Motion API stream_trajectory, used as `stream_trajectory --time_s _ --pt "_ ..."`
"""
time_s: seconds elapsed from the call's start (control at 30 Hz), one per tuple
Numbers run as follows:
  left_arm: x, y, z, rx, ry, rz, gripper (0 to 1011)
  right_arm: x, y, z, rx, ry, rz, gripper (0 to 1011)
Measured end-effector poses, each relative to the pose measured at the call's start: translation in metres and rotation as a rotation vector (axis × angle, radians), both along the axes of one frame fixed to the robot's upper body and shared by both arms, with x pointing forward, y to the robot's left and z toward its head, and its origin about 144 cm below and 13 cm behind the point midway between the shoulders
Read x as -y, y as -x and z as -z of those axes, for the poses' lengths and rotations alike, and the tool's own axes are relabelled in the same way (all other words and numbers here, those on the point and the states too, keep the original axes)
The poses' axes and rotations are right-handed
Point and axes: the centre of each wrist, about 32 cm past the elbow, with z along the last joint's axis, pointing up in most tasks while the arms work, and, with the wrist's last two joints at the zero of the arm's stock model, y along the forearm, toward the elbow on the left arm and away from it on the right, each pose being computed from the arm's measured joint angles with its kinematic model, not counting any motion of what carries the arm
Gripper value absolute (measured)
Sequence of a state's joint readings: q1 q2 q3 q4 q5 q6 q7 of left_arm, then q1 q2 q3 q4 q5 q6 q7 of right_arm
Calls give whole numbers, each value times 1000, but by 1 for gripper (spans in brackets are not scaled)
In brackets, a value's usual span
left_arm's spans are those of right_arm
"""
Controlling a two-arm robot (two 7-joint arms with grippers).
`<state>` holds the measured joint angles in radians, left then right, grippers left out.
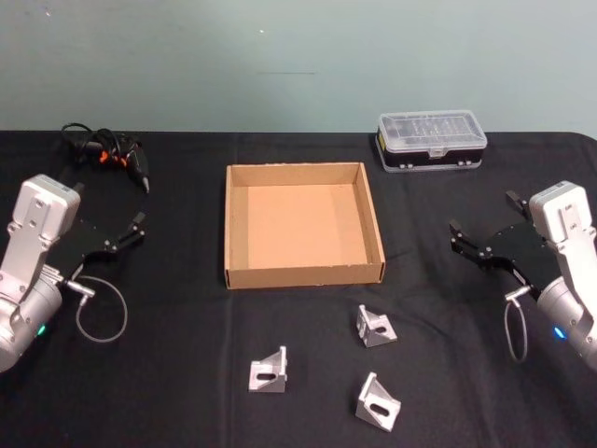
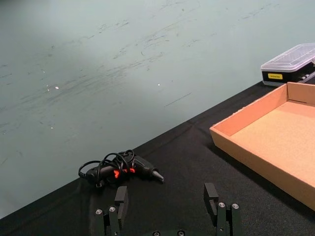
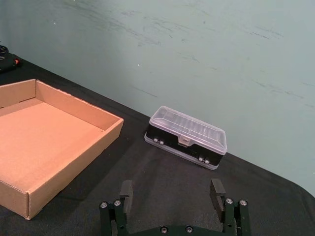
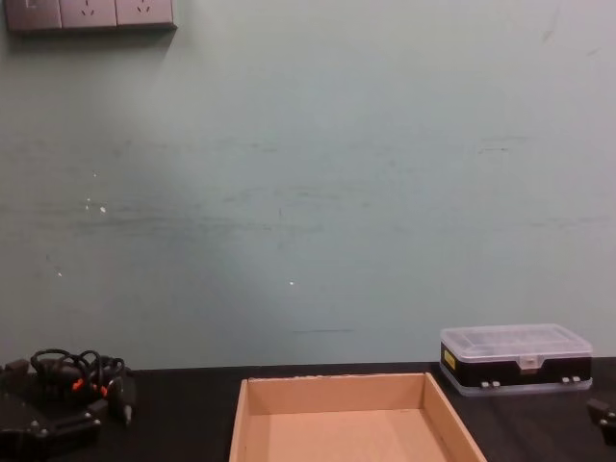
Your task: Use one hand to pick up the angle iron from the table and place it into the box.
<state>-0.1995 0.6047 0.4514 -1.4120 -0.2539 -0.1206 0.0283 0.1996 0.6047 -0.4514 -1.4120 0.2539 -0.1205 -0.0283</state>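
- The right gripper [image 1: 466, 245] was wide open and empty; the nearest angle iron [image 1: 375, 326] lay to its left.
- The left gripper [image 1: 129, 233] was open and empty; the box [image 1: 303, 275] sat between them.

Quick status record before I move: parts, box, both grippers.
angle irons: three on the table, on the near side of the box, none inside
box: empty
left gripper: open, left of box, holding nothing
right gripper: open, right of box, holding nothing
other: plastic case far right; cable bundle far left
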Motion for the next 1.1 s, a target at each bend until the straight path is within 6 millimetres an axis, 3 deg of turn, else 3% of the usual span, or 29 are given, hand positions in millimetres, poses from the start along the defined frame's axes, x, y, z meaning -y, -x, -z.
stream_trajectory --time_s 1.1 --pt "0 0 0 0 0 0 1011 0 0 0 0 0 0 1000"
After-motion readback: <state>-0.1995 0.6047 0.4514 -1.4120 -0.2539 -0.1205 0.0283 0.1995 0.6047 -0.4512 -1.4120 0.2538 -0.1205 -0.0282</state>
